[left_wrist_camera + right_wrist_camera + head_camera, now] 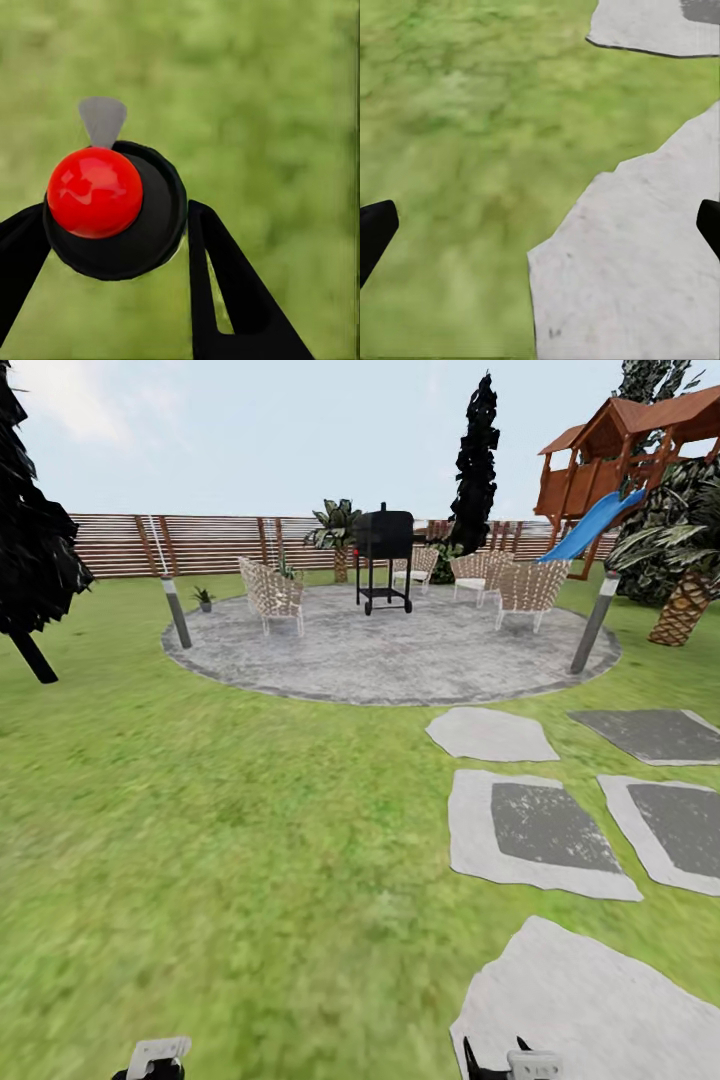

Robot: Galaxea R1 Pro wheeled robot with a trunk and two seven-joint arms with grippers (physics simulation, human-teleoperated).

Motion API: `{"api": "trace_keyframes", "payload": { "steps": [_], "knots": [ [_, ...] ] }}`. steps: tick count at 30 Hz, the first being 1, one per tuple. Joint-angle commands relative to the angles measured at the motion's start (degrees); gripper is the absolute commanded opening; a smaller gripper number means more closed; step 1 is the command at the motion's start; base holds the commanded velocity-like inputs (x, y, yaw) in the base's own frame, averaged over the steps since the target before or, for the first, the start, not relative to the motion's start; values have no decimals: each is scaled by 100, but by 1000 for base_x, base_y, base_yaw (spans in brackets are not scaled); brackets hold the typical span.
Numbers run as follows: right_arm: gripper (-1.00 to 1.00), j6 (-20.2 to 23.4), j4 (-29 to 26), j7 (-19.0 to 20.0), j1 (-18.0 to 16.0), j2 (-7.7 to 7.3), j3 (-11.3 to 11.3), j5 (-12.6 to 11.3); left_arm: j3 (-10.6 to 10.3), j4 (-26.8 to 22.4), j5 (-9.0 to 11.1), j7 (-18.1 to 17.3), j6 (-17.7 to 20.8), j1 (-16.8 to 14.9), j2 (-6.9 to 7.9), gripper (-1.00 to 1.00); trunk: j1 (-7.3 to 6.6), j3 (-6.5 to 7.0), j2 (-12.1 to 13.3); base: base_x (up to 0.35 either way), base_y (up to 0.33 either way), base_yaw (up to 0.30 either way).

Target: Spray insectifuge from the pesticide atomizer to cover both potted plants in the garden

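Lawn point(200, 840) of the garden takes most of the head view, w/ a brown slat fence point(210, 545) along the far edge. Round grey stone patio point(390, 650) sits far centre; stepping slabs point(540, 835) run from it toward the robot on the right side. Wooden play tower w/ blue slide point(590, 525) at far right corner, palm point(685, 600) just in front of it, dark conifers far left and behind the patio.

On the patio: black grill point(383, 555) at the back, woven chairs point(272, 595) either side. Two grey lamp posts, both tilted: one point(177, 610) at the patio's left rim, one point(593, 625) at its right rim.

One potted plant point(204, 598) stands on the grass just beside the left post, near the fence; small, upright. Second plant can't be made out.

Left hand point(112, 232): black fingers point(225, 285) apart, and between them a black disc w/ a red ball point(95, 192) and a grey tapered piece above it, seen end-on against blurred grass. Can't tell whether the fingers touch it. Atomizer's place is between the fingers, its long axis along the camera's line of sight.

Right hand point(540, 225): fingertips far apart at the pic's edges, nothing between, over the edge of a pale slab point(630, 270) and grass.
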Motion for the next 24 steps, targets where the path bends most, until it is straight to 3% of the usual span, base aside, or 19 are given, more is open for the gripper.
{"api": "trace_keyframes", "payload": {
  "steps": [1, 24],
  "knots": [
    [100, -7, 56, 54, -1, 5, -56, -10, 51, 5, -52, -20, -20, -4, 1, -100, 2, -5, -2, 340, -134, 0],
    [100, 1, 213, 63, 6, 17, -52, -9, 51, 5, -52, -20, -20, -4, 1, -100, 2, -5, -2, 339, -138, 0]
  ]
}}
